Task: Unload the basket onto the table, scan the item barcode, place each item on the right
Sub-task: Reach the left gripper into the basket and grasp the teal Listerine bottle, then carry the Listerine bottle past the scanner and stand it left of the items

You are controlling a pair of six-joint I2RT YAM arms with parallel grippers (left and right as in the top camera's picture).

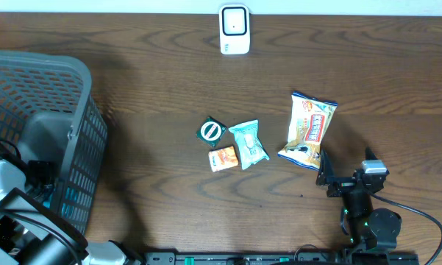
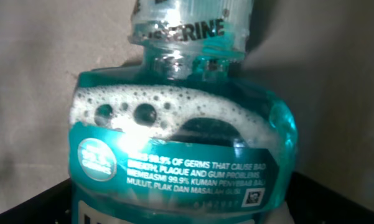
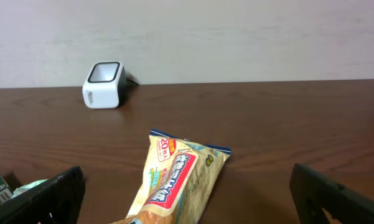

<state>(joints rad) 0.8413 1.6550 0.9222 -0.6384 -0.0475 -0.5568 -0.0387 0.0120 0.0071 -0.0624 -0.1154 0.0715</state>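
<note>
Shows two pairs of jaws, both spread wide. Finds the right gripper (image 1: 346,173) at the lower right of the overhead view, just beside one big snack bag (image 1: 309,131). Sees its two dark fingers (image 3: 50,193) at the bottom corners of the right wrist view, far apart and gripping nothing, with that bag lying flat on the table ahead of them.

Finds the left gripper (image 1: 44,185) at the lower left of the overhead view, down inside one grey basket (image 1: 81,73). Fills the left wrist view with one blue-green mouthwash bottle (image 2: 180,143), very close, with white foam bubbles on top of the liquid and white words on the label. Shows a bit of the same blue-green through the basket wall in the overhead view. Cannot tell if the left jaws touch the bottle.

Counts one white scanner (image 1: 234,29) at the top middle of the overhead view, standing on the brown wooden table (image 1: 154,88), well apart from the basket.

Counts three small packs near the middle of that view: one dark green packet (image 1: 212,131), one light blue packet (image 1: 248,143) and one orange packet (image 1: 223,157). Puts the green one and the orange one just to the left of the blue one. Makes four packs on the table with the snack bag.
</note>
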